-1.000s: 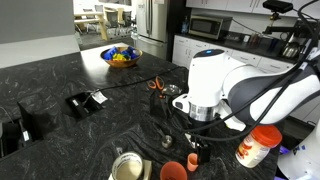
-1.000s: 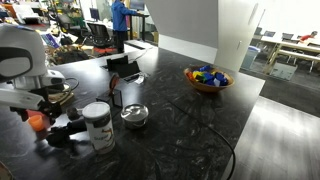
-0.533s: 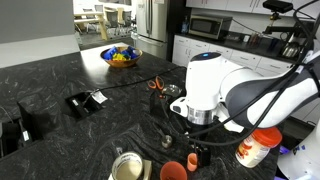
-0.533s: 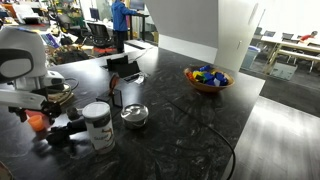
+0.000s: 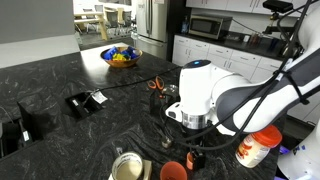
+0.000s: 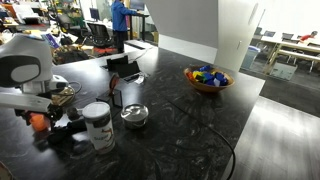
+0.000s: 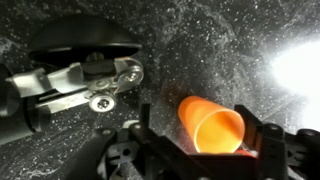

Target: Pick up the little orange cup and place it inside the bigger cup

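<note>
Wrist view: the little orange cup (image 7: 212,126) stands upright on the dark stone counter (image 7: 200,40), mouth toward the camera, between the fingers (image 7: 270,140) of the gripper (image 7: 208,140). The jaws stand wide, with a gap on the left of the cup only, and nothing is gripped. In an exterior view, the bigger cup (image 5: 173,171) stands upright just left of the lowered gripper and nearer the camera. A white jar (image 5: 257,146) stands to the right, and the little cup shows below the gripper. In an exterior view, the arm (image 6: 25,72) reaches low at far left. An orange cup shape shows beside it, but which cup cannot be told. Risk: the cup is round and upright, so uneven finger contact on closing would likely tip it or squeeze it out. Risk: a tilted grasp may strike the bigger cup's rim at placement and tip it.
</note>
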